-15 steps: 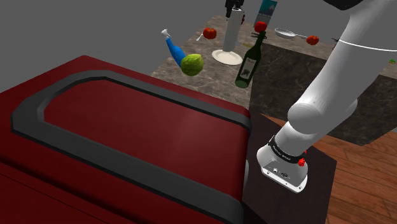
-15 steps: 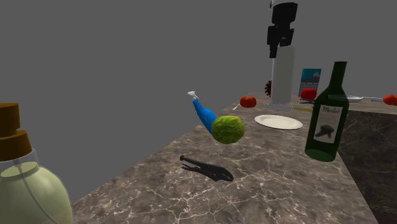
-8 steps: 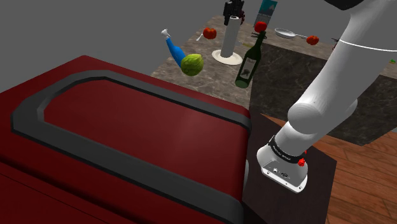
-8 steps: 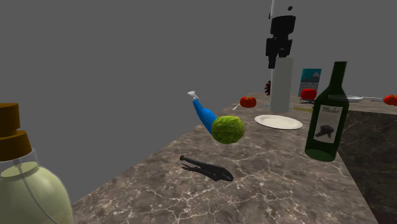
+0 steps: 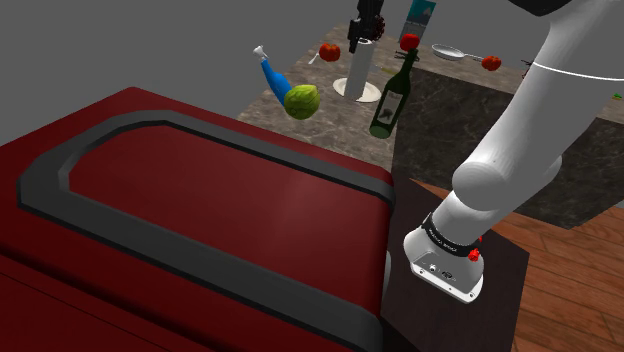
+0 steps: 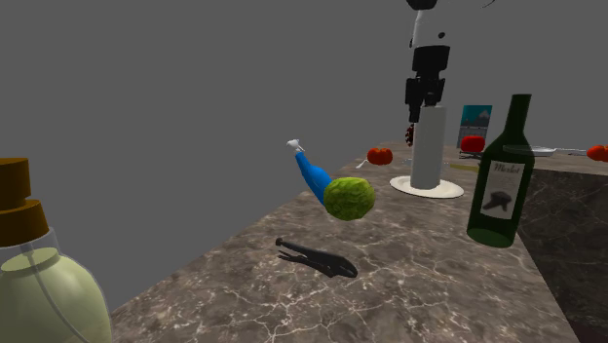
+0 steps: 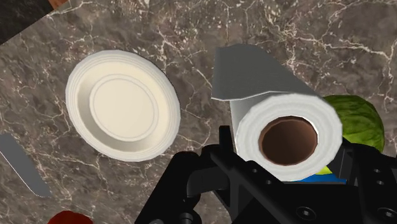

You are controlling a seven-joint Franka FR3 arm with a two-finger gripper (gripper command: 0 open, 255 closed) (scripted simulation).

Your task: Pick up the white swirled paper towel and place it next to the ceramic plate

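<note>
— Where is the paper towel roll [image 6: 429, 151]?
— Our tool [image 6: 426, 99] clasps it near its top, upright, close beside the plate [image 7: 122, 105].
— What worries us?
— Released off-plumb or onto the rim, we judge it could topple across the worktop [image 6: 419, 273].

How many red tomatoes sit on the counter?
3: a tomato beyond the blue bottle; a tomato behind the wine bottle; a tomato at the second exterior view's right edge. More may be hidden.
</note>
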